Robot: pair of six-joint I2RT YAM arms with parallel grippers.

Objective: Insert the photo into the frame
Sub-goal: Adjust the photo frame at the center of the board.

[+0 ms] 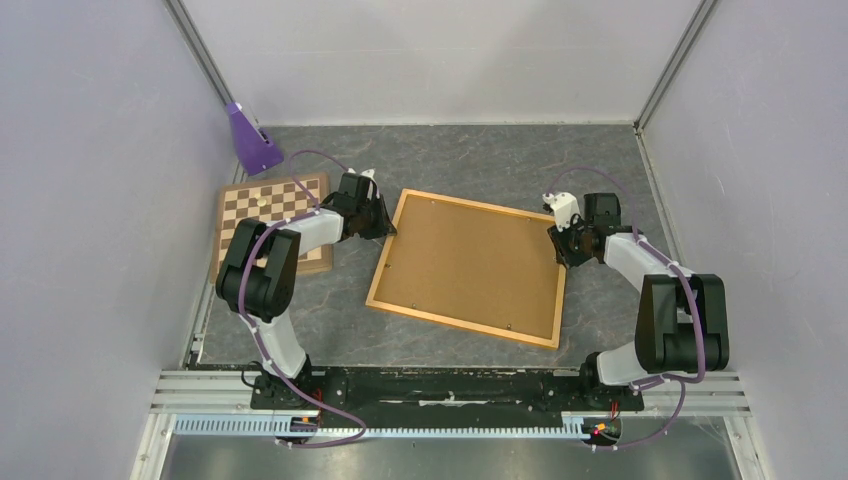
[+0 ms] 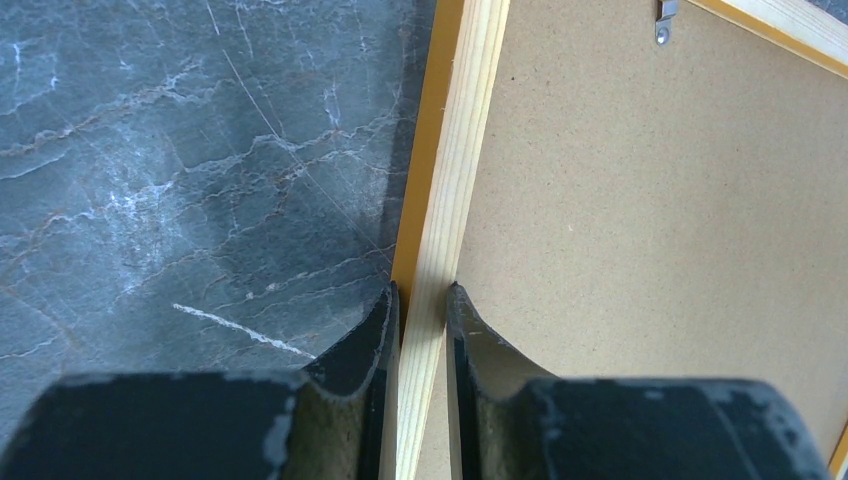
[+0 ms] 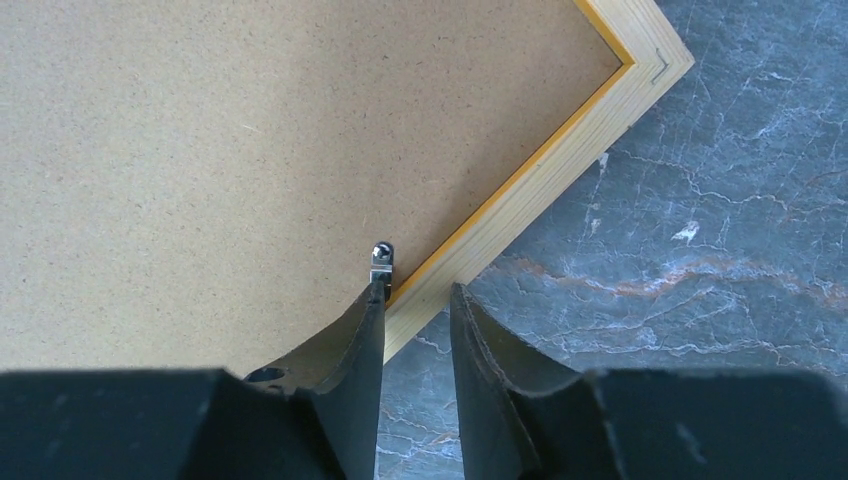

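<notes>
The frame [image 1: 386,250] lies back-up in the middle of the table, its brown fibreboard back [image 1: 465,265] facing up. The photo is not in view. My left gripper [image 1: 385,225] is at the frame's left rail near the far corner. In the left wrist view it [image 2: 422,290] is shut on the pale wooden rail [image 2: 465,150], one finger outside and one on the backing side. My right gripper [image 1: 556,245] is at the frame's right rail. In the right wrist view it [image 3: 415,290] is narrowly open, its fingers either side of the rail [image 3: 540,185], beside a small metal clip [image 3: 381,255].
A brown-and-white chessboard [image 1: 270,205] lies left of the frame, under the left arm. A purple cone-shaped object [image 1: 250,140] stands at the back left. Another clip [image 2: 665,25] sits on the backing near the far rail. Grey walls enclose the marbled table.
</notes>
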